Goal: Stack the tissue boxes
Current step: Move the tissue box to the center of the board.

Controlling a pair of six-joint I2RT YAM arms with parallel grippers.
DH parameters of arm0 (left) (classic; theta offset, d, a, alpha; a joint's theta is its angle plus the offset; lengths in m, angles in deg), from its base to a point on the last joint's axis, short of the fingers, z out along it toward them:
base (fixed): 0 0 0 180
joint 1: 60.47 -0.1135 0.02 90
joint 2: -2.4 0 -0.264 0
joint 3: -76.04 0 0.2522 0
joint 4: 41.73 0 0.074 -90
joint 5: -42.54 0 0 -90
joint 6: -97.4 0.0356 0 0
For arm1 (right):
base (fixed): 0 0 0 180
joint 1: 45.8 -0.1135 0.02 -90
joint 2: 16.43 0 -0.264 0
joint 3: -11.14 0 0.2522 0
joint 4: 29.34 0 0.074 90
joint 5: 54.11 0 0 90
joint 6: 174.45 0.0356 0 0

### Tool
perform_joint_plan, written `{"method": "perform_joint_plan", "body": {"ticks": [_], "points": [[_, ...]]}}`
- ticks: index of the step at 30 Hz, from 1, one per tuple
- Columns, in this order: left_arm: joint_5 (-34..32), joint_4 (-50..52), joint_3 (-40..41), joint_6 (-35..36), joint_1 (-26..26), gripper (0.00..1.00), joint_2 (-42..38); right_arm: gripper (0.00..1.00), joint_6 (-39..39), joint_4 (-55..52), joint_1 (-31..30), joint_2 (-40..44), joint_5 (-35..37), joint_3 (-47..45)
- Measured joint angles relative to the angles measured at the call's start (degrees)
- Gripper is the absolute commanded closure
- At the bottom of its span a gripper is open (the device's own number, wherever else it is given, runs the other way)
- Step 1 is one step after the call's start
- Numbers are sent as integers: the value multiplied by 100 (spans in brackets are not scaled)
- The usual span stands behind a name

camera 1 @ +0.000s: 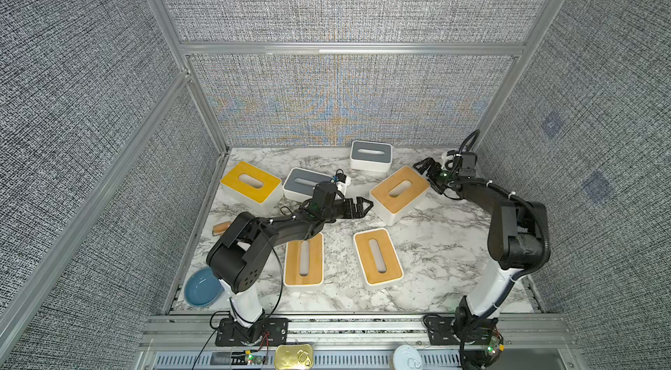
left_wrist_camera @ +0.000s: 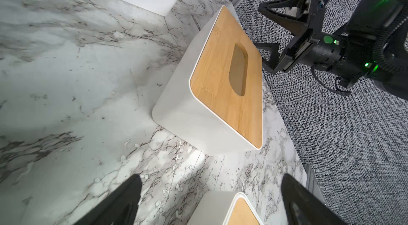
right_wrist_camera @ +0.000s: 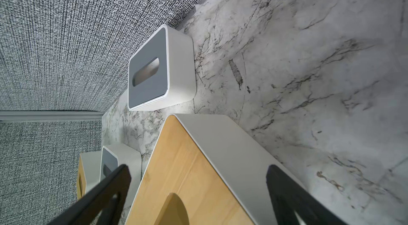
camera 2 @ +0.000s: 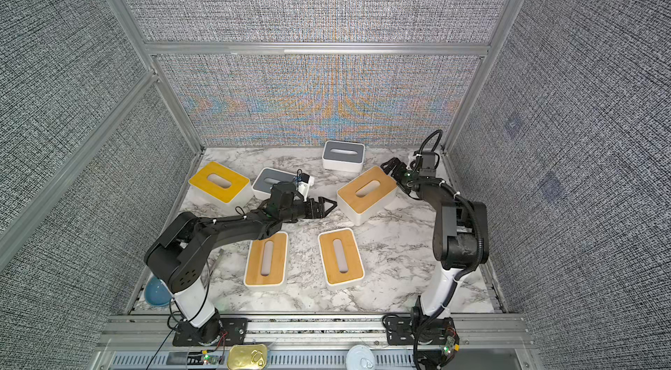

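Note:
Six tissue boxes lie apart on the marble table, none on another. In both top views a yellow-lidded box (camera 1: 250, 183) sits far left, with a grey-lidded box (camera 1: 299, 183) beside it, partly under my left arm. A second grey one (camera 1: 371, 154) stands by the back wall. Two bamboo-lidded boxes (camera 1: 303, 259) (camera 1: 377, 256) lie at the front. An angled bamboo box (camera 1: 398, 194) (left_wrist_camera: 220, 84) (right_wrist_camera: 187, 168) lies between my grippers. My left gripper (camera 1: 365, 206) (left_wrist_camera: 210, 182) is open and empty, just left of it. My right gripper (camera 1: 423, 168) (right_wrist_camera: 198, 172) is open at its far right corner, which shows between the fingers.
A blue bowl (camera 1: 203, 286) sits at the front left corner behind my left arm's base. A small tan object (camera 1: 221, 228) lies at the left edge. A tin can (camera 1: 293, 356) and a white lid (camera 1: 408, 359) rest on the front rail. Fabric walls enclose three sides.

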Motion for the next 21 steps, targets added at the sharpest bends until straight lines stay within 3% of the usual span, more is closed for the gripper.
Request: {"method": "perform_joint_plan", "body": {"ticks": [10,21], "points": [[168,-46,-356,-107,7,1,389,1,120,258,-70,267,-227,-428],[133,57,-479,-157,4,1,487,1,197,284,-551,717,-273,-852]]}}
